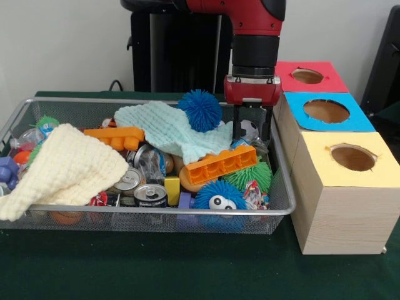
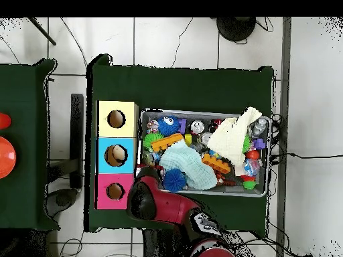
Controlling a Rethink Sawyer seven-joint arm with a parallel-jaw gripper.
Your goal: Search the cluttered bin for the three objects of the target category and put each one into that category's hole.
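Observation:
The silver wire-mesh bin [image 1: 156,211] is full of mixed things: a blue spiky ball [image 1: 200,110], a mint cloth [image 1: 165,131], a cream cloth [image 1: 69,169], two orange bricks [image 1: 220,164], cans [image 1: 150,195], a green spiky ball [image 1: 250,176] and a blue spiky ball with eyes [image 1: 219,195]. My gripper [image 1: 253,128] hangs inside the bin's right end next to the boxes. Its fingers [image 1: 237,122] are apart, on either side of a small black and white ball [image 1: 249,130]. In the overhead view the arm [image 2: 161,201] hides the gripper; the bin [image 2: 201,112] shows there too.
Three wooden boxes with a hole in each top stand in a row right of the bin: red [image 1: 331,81], blue [image 1: 350,122], yellow [image 1: 381,165]. In the overhead view they are yellow [image 2: 127,110], blue [image 2: 127,146] and pink [image 2: 127,182]. A dark green cloth [image 1: 187,262] covers the table.

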